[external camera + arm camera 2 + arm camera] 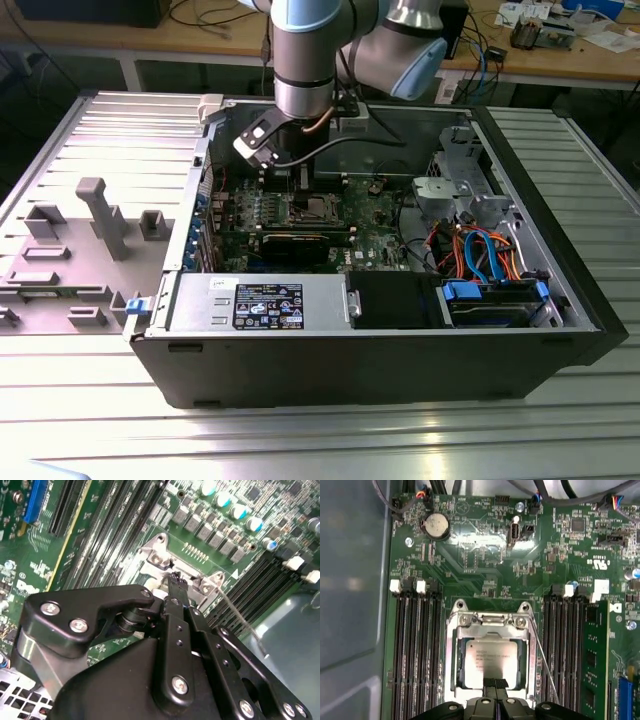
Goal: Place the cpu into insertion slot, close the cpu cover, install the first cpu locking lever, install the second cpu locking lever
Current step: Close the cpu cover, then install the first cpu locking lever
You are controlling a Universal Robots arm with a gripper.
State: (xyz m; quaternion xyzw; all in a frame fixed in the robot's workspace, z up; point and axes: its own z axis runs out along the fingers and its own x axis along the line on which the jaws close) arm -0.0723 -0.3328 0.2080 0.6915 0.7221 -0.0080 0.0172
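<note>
Your pincer (495,684) is clenched: in the first wrist view the two fingertips sit pressed together. You can't tell whether they touch metal or hang just above it.

The cpu (492,662) sits in the insertion slot (460,620), with the tips right over one edge of the chip. That edge and the matching side of the cpu cover (456,660) are hidden behind the pincer body. The cover lies flat, framing the chip, and the chip hides the contact field.

A thin wire lever (545,665) runs at a slant just beside the socket, between it and a bank of memory slots (567,650). Its end near the pincer is hard to make out.

In the exterior view, the arm (305,60) blocks the far part of the motherboard (380,235) inside the open case (560,290) on the worktop (320,440).
</note>
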